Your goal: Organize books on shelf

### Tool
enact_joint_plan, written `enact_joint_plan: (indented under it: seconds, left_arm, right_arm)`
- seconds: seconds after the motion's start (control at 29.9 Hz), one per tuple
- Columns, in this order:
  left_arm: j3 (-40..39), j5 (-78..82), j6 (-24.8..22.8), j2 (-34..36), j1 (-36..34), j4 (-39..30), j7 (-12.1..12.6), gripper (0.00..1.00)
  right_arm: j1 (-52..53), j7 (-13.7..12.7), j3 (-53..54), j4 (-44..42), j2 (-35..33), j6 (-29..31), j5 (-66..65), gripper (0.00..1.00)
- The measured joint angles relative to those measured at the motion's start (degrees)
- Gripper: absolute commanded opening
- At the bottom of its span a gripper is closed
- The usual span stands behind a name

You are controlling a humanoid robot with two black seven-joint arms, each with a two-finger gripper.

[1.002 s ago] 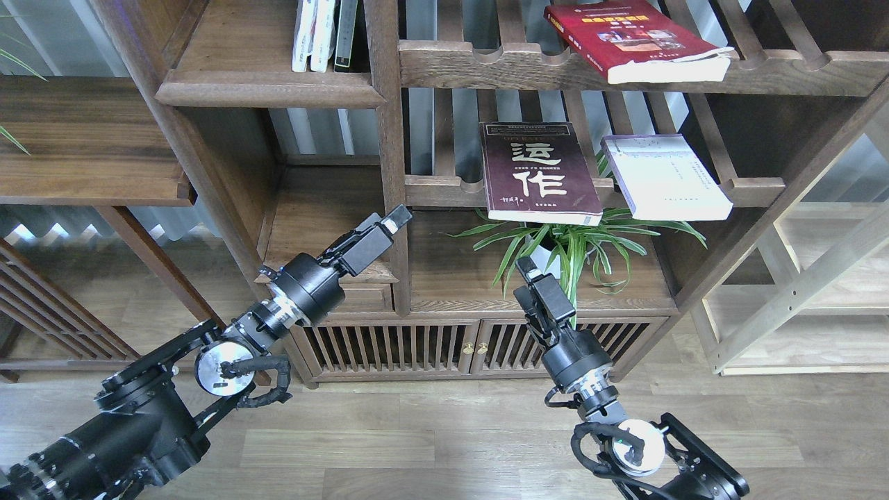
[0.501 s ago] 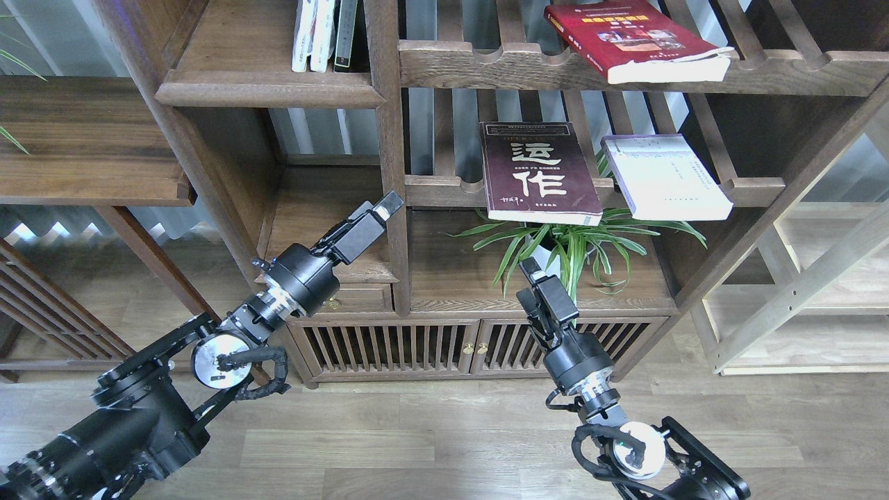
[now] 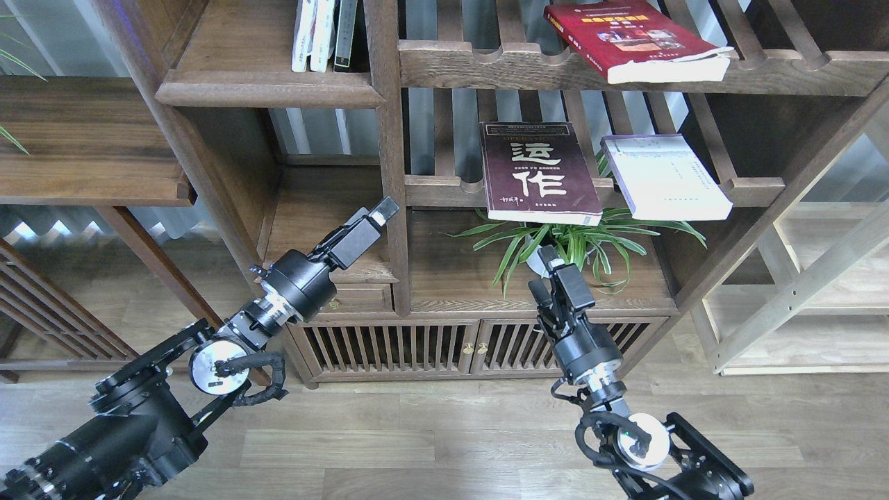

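Observation:
The dark maroon book [image 3: 538,170] with white characters lies flat on the slatted rack, overhanging its front rail. The pale white book [image 3: 663,177] lies to its right on the same rack. The thick red book [image 3: 628,38] lies on the slatted rack above. The solid walnut shelf [image 3: 236,55] is at the upper left. My left gripper [image 3: 384,208] points up-right in front of the centre post, below that shelf and holding nothing. My right gripper [image 3: 547,255] points up in front of the plant, below the maroon book, holding nothing. Neither gripper's fingers can be told apart.
Thin white and dark-spined books [image 3: 323,35] stand at the walnut shelf's right end. A potted spider plant [image 3: 576,243] sits right behind my right gripper. A thick post [image 3: 389,139] divides the bays. A low cabinet [image 3: 472,344] with slatted doors is below.
My left gripper has shifted a little left and slightly up. My right gripper has moved right and up, closer to the plant. The books have not moved.

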Motion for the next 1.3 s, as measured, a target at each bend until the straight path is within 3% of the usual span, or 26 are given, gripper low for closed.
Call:
enact_joint_plan:
  seconds: [0.27,0.37,0.67,0.84,1.1,1.3]
  left_arm:
    - [0.6,0.1,0.0,0.1,0.1,0.2,0.1,0.99]
    - [0.8,0.1,0.0,0.1,0.5,0.2,0.2,0.99]
    - [1.5,0.1,0.0,0.2,2.2,0.3,0.2,0.99]
    - [1.9,0.1,0.0,0.0,3.1,0.3,0.2,0.99]
    - [2.1,0.1,0.0,0.0,3.4,0.3,0.2,0.99]
    - [2.1,0.1,0.0,0.1,3.5,0.3,0.2,0.99]
  right_arm:
    - [4.5,0.0,2.0,-0.4,0.0,-13.5,0.5,0.99]
    - [6.8,0.1,2.4,-1.6,0.0,-15.8,1.3,0.99]
    - [11.7,0.1,4.4,-4.1,0.0,-18.2,4.6,0.98]
    - [13.3,0.3,4.9,-5.7,0.0,-18.4,4.9,0.92]
    - [15.3,6.4,5.0,-8.9,0.0,-18.5,6.1,0.89]
    - [16.4,7.3,4.8,-10.1,0.0,-18.5,7.6,0.88]
